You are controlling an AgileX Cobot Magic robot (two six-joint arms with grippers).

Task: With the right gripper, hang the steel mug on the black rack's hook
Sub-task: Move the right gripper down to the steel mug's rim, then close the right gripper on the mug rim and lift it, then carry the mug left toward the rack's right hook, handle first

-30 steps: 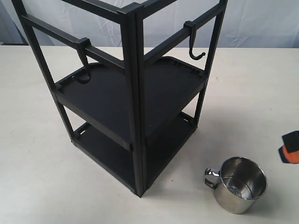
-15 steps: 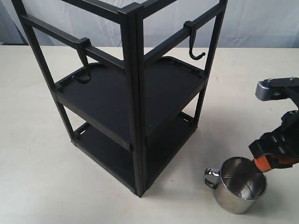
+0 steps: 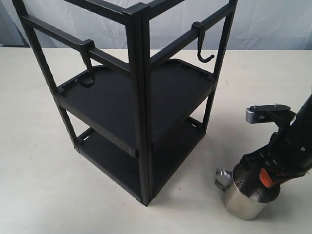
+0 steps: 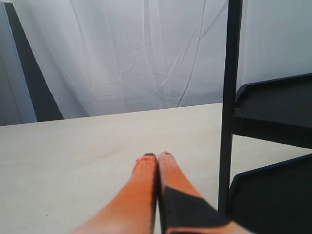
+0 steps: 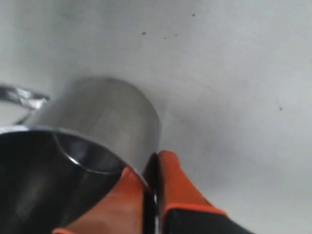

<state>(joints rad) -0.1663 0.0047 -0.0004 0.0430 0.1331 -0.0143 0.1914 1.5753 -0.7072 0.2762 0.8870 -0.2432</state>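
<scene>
Right gripper: the right gripper (image 5: pixel 155 168) is down over the steel mug (image 3: pixel 247 200), orange fingers (image 5: pixel 175 187) pinched together on the rim wall, one inside the cup and one outside, so it's clamped on the mug's edge
Why the rim: a wall pinch leaves the looped handle (image 3: pixel 223 178) free, and that loop looks like the part that has to go over the hook
Mug: standing upright on the table (image 3: pixel 39 175), just beside the front right foot of the black rack (image 3: pixel 138 105), handle pointing toward the rack
Lift status: from these views I can't tell whether the base has left the table
Hook: the slim hook (image 3: pixel 203 47) hangs from the right-hand crossbar, high above the mug and well apart from it, tip upturned to catch the loop
Other hook: a thicker hook (image 3: pixel 87 63) sits on the left crossbar, not the target
Left gripper: the left gripper (image 4: pixel 157 157) has its orange fingers pressed together on nothing, well above the table near a rack post, out of the way
Next call: up and across, probably turning the handle to meet the hook tip
</scene>
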